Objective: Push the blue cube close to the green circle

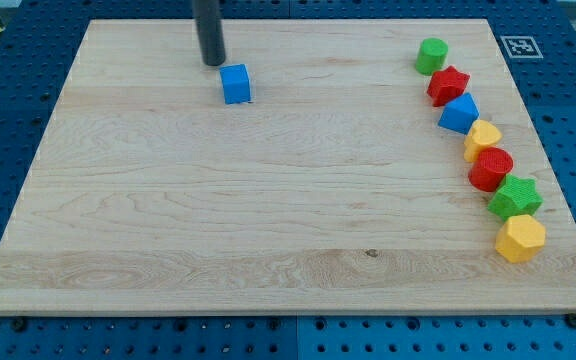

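The blue cube (235, 84) sits on the wooden board (268, 200) near the view's top, left of centre. My tip (213, 62) is just above and to the left of the cube, very close to its upper left corner. The green circle (431, 56) stands at the view's top right, at the upper end of a curved row of blocks, far to the right of the cube.
Below the green circle the row runs down the view's right side: a red star (448, 86), a blue block (458, 114), a yellow block (483, 138), a red circle (490, 168), a green star (515, 197), a yellow hexagon (520, 238). A marker tag (519, 46) sits off the board's top right corner.
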Controlling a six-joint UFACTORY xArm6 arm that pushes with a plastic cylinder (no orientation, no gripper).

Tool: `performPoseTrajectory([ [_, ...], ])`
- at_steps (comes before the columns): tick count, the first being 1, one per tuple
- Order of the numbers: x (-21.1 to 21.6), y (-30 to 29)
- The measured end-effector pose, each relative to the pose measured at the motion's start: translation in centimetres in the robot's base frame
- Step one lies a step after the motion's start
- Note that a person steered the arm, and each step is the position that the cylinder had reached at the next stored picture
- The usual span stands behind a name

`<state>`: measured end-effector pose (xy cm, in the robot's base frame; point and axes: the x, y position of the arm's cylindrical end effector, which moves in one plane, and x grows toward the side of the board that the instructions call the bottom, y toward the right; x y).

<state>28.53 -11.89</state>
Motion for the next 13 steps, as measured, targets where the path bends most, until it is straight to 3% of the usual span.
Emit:
performPoseTrajectory([
  [1,3.5,-1.9],
  [2,5.4,0.0],
  [3,5.4,0.4],
  [8,4.2,22.2],
  [13,0.3,24.2],
])
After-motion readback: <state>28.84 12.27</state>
